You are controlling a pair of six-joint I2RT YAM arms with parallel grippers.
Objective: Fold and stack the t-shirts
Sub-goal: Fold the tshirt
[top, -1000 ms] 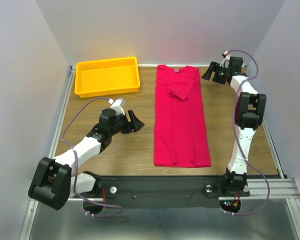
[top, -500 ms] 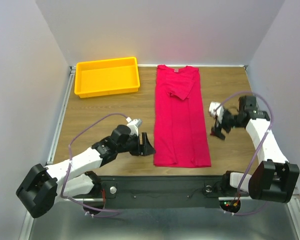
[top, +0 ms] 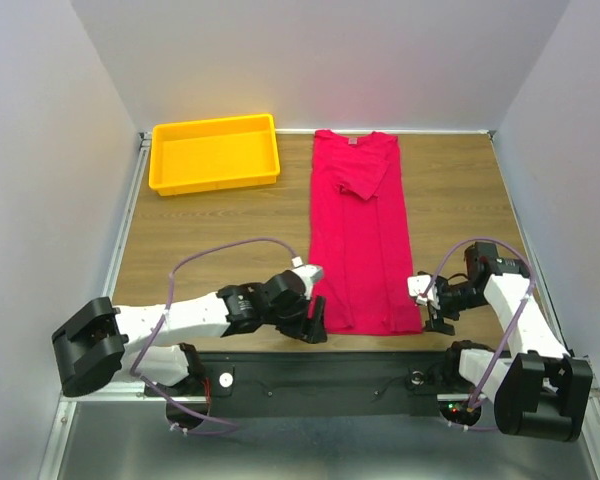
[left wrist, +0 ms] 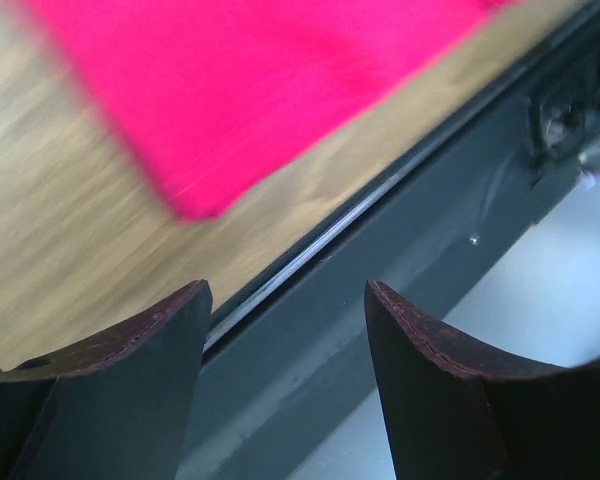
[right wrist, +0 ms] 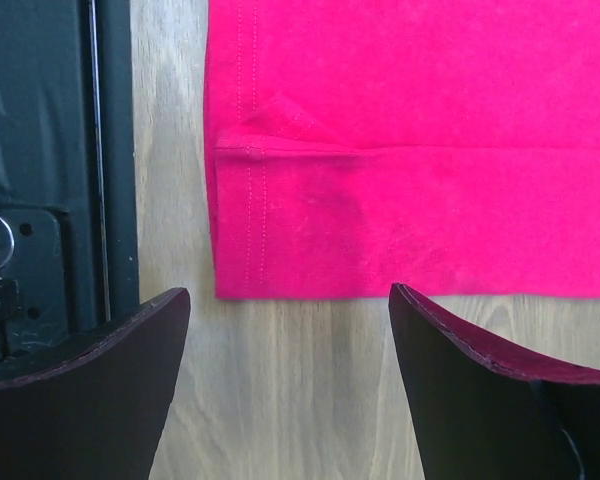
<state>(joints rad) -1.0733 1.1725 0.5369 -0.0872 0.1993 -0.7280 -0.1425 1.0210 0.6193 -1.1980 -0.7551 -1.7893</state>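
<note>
Step in hand looks like the hem grab for the lengthwise fold: t-shirt (top: pixel 360 230) lies flat on the bench (top: pixel 210 240), a long narrow strip with the sides already turned in, collar at the far end, hem at the near edge, well apart from the yellow tray (top: pixel 216 183). Left fingers (top: pixel 315 325) sit just off the near-left hem corner and right fingers (top: pixel 437 312) just off the near-right one. Both pairs are spread wide and hold nothing. To do it well: drop both pairs to the bench, bite deep enough to catch every layer at the corner, close at matched depth, then lift and carry both corners toward the collar together so the strip doesn't skew. Right wrist view: hem corner (right wrist: pixel 280 230) lies ahead of the fingers (right wrist: pixel 480 400), inside their spread, not touching; a small flap is turned over above the hem seam, so watch for a partial-layer pinch there. Left wrist view is motion-blurred: shirt corner (left wrist: pixel 195 195) sits ahead of the fingers (left wrist: pixel 130 380) and apart from them, contact not yet made.
</note>
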